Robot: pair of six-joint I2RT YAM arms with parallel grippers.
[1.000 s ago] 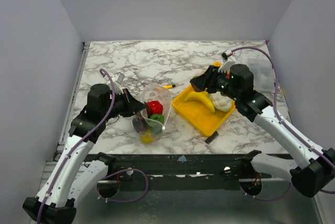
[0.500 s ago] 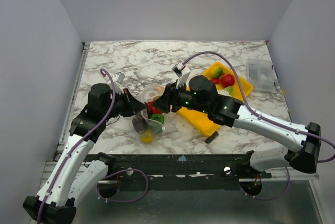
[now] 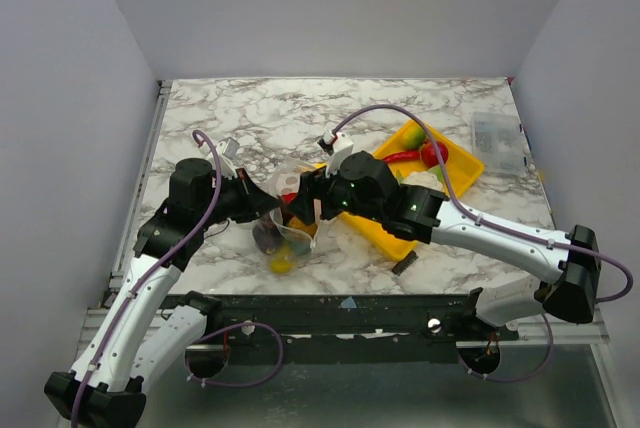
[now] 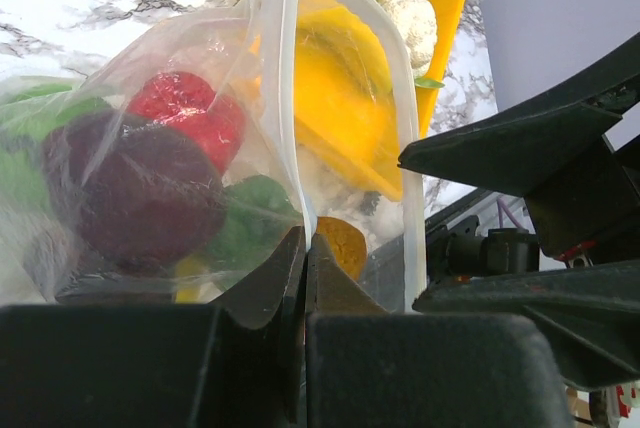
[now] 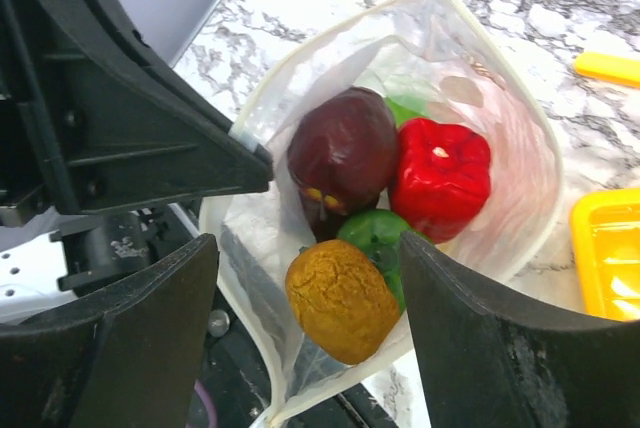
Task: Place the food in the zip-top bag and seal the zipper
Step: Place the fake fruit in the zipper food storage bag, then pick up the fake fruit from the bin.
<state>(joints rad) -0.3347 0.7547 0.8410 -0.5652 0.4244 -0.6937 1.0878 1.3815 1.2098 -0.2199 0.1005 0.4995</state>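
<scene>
Several foods (image 5: pixel 440 178) in zip-top bag (image 5: pixel 520 178)

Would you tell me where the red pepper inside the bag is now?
In the right wrist view, the red pepper lies inside the zip-top bag, right of centre, against the dark purple piece on its left, with a green piece just below.

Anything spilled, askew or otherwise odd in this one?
Nothing spilled: food sits in the bag, which the left gripper pinches by its rim. Only oddities: the tray lies diagonally, and a small dark scrap lies loose on the table near its front edge.
</scene>
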